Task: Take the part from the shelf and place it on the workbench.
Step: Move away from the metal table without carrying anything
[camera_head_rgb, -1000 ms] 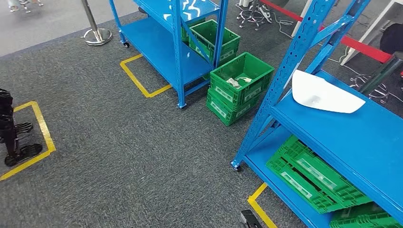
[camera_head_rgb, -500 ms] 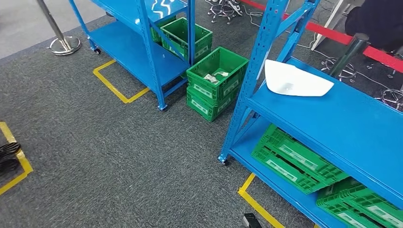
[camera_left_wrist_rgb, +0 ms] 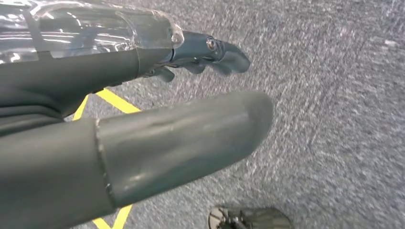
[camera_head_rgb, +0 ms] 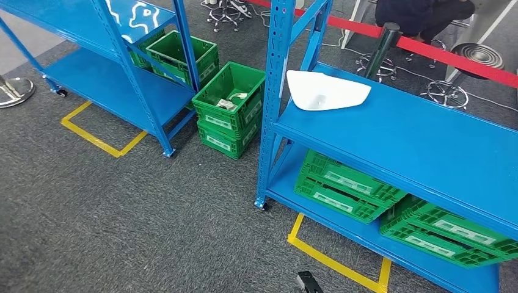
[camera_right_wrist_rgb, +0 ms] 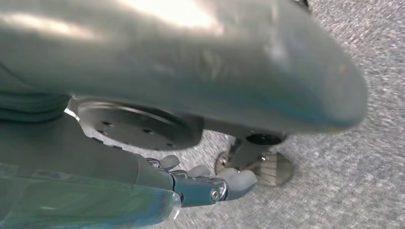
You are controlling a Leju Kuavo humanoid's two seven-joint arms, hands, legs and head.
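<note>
The right hand (camera_right_wrist_rgb: 205, 183) hangs over grey carpet (camera_right_wrist_rgb: 363, 191), its dark fingers (camera_right_wrist_rgb: 239, 179) loosely extended and holding nothing, the thick grey thumb (camera_right_wrist_rgb: 191, 67) alongside.

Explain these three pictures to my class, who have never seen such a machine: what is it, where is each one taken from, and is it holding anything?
It is a walking humanoid robot. The wide picture is from its head, looking down at a blue shelf with a white part lying on it and green crates below. The other two come from cameras at its wrists, pointing at the grey carpet. The left hand and right hand hang by its sides and hold nothing; it is to fetch the white part.
</note>
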